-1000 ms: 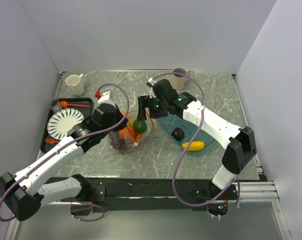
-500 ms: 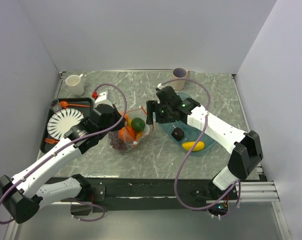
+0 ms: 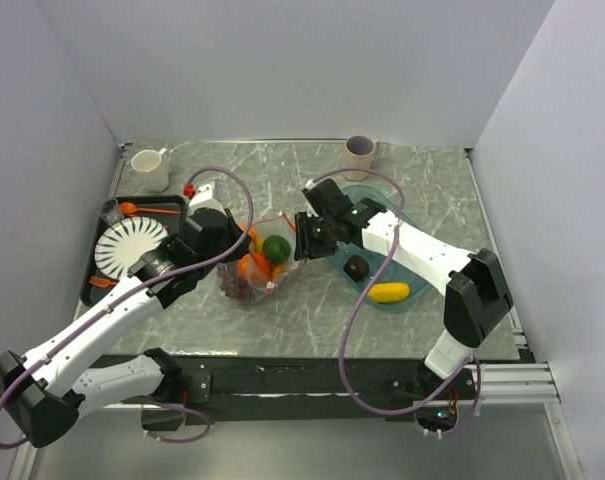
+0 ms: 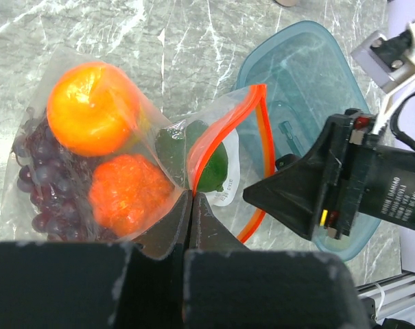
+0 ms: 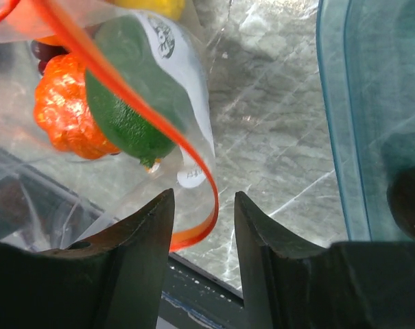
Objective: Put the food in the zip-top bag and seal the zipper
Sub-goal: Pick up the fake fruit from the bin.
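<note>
The clear zip-top bag [image 4: 214, 120] lies at mid-table and holds an orange [image 4: 92, 108], a bumpy orange fruit [image 4: 132, 195], purple grapes [image 4: 36, 178] and a green avocado [image 5: 125, 110]. My left gripper [image 4: 191, 195] is shut on the near side of the bag's mouth, right on the orange-red zipper [image 4: 261, 123]. My right gripper [image 5: 204, 205] stands at the mouth's other side, its jaws partly open, with a loop of the zipper [image 5: 193, 164] between them, untouched. A dark plum [image 3: 356, 267] and a yellow piece [image 3: 388, 292] lie in the teal bowl [image 3: 382, 205].
A black tray [image 3: 95, 290] at the left holds a white plate [image 3: 130, 247] and an orange spoon [image 3: 142, 209]. A white mug [image 3: 150, 168] and a beige cup [image 3: 360, 155] stand at the back. The teal bowl sits just right of the bag.
My right gripper drew back from over the bag, leaving the avocado inside, then settled at the bag's rim with its jaws narrowed around the zipper. The left gripper kept its hold.
</note>
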Robot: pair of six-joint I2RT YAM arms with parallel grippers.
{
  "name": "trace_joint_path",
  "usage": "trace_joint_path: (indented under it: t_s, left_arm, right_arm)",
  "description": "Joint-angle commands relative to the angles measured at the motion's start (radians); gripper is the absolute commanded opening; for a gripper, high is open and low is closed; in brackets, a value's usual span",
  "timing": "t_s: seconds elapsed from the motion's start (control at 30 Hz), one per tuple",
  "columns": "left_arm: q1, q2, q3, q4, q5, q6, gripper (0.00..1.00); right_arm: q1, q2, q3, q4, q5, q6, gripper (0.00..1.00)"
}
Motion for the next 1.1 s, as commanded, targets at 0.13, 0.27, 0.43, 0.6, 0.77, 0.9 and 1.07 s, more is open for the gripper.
trace_joint_path:
  t_s: [0.13, 0.27, 0.43, 0.6, 0.77, 0.9, 1.07]
  left_arm:
    - [0.005, -0.026, -0.002, 0.016, -0.024, -0.010, 0.01]
    - [0.005, -0.031, -0.023, 0.010, -0.067, -0.028, 0.01]
    - [0.005, -0.068, -0.011, -0.076, -0.203, -0.068, 0.01]
    - [0.031, -0.156, 0.059, -0.220, -0.416, -0.059, 0.01]
    - [0.042, -0.247, 0.111, -0.288, -0.510, -0.096, 0.01]
    - [0.050, -0.261, 0.125, -0.303, -0.527, -0.064, 0.01]
    - [0.053, -0.221, 0.087, -0.242, -0.434, -0.039, 0.01]
  right_arm:
    - [-0.003, -0.026, 0.035, 0.043, -0.051, -0.023, 0.08]
    - [-0.004, -0.015, 0.086, 0.038, -0.125, -0.039, 0.00]
    - [0.011, -0.004, 0.175, 0.072, -0.267, -0.046, 0.00]
    - [0.054, 0.068, 0.383, 0.058, -0.371, -0.075, 0.00]
    - [0.082, 0.174, 0.506, 0.020, -0.420, -0.074, 0.00]
    - [0.089, 0.195, 0.491, 0.027, -0.417, -0.062, 0.00]
    - [0.088, 0.169, 0.391, 0.043, -0.345, -0.062, 0.01]
